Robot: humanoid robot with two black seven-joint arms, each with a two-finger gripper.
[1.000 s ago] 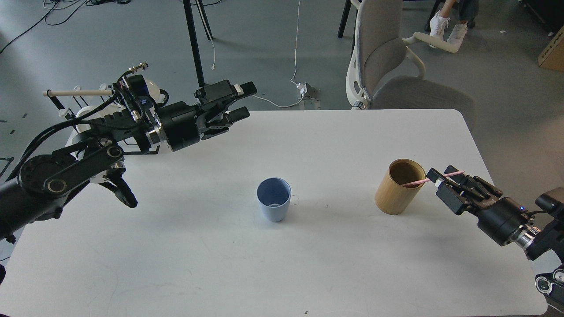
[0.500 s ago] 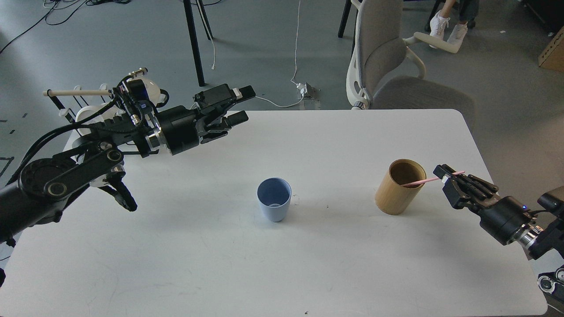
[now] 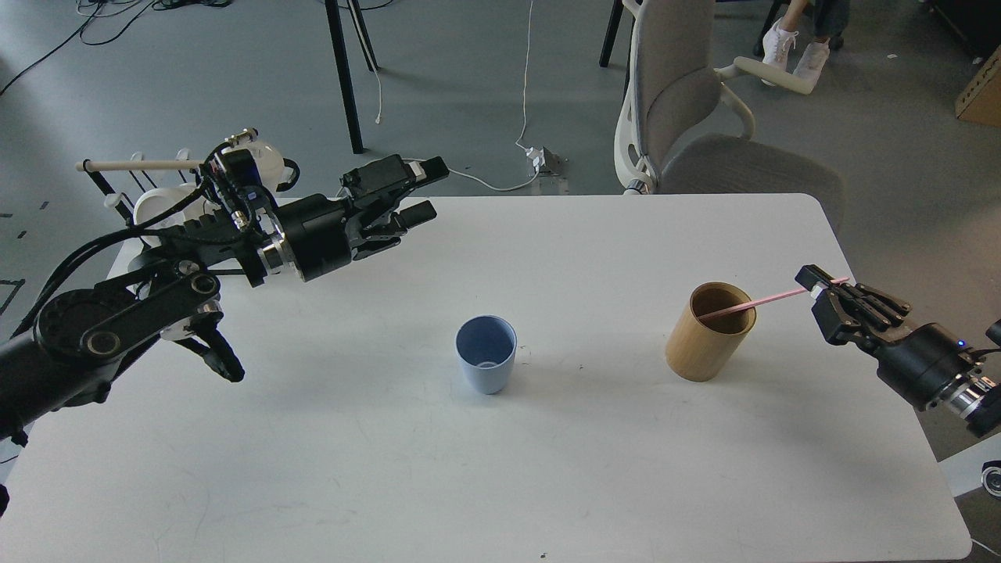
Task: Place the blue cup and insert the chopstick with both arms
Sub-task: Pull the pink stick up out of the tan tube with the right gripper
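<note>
The blue cup (image 3: 486,364) stands upright and empty on the white table (image 3: 500,469), near its middle. My left gripper (image 3: 426,189) is open and empty, held above the table's far left part, well away from the cup. My right gripper (image 3: 821,292) is shut on the upper end of a pink chopstick (image 3: 755,303). The chopstick slants down to the left, and its lower end is still inside the tan bamboo cylinder (image 3: 708,331), which stands right of the cup.
A mug rack with a pale wooden rod (image 3: 137,165) and white mugs (image 3: 160,207) stands behind my left arm at the table's far left corner. A grey office chair (image 3: 688,117) stands beyond the far edge.
My right gripper has moved right and up, drawing the pink chopstick partly out of the bamboo cylinder. My left arm has hardly moved. The cup has not moved.
</note>
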